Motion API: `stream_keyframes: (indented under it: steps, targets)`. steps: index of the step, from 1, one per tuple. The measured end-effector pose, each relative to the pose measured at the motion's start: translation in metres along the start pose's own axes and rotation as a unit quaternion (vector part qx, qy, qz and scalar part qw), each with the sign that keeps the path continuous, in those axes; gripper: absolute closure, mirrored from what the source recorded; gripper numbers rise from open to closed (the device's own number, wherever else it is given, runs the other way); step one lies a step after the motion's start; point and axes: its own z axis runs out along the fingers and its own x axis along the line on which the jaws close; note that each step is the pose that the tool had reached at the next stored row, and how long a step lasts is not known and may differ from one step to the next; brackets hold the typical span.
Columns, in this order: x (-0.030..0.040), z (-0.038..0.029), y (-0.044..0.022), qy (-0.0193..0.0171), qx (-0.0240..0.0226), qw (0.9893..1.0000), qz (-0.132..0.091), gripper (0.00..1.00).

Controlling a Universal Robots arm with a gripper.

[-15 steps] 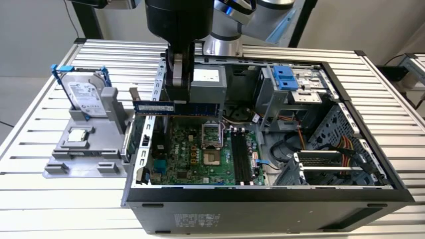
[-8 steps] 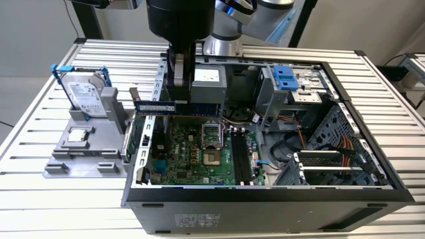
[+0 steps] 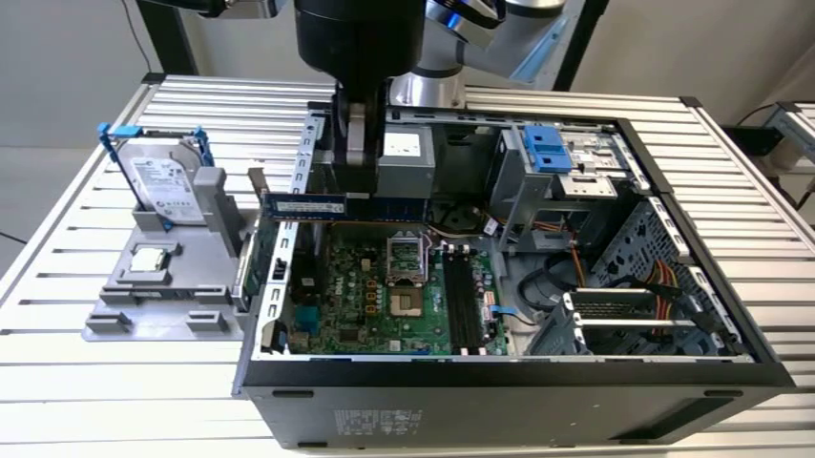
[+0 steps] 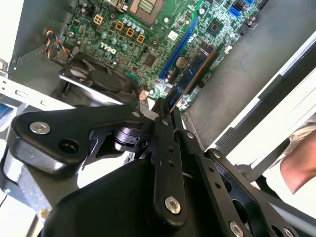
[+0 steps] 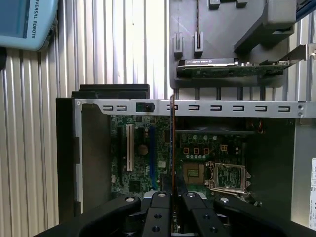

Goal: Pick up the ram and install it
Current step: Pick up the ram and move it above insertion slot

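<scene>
The gripper (image 3: 361,186) hung over the open computer case (image 3: 510,401) with its fingers closed on the ram (image 3: 305,205), which was held level and on edge (an end sticking out to either side of the fingers). Below the tool, inside the case, lay the green motherboard (image 3: 369,305), apart from the stick. Well off to the tool's side, toward the exterior view's left, a silver hard drive (image 3: 163,181) in a blue frame stood upright in a grey fixture (image 3: 153,305) on the slatted table (image 3: 76,401).
</scene>
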Motion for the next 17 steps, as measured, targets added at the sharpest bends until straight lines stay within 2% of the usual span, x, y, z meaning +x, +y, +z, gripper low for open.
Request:
stream_keyframes:
  steps: [11,17]
  targets:
    - [-0.0002,-0.0001,-0.0101,0.0,0.0,1.0,0.0,1.0]
    - [-0.0003,-0.0002,-0.0177,0.0,0.0,1.0,0.0,1.0]
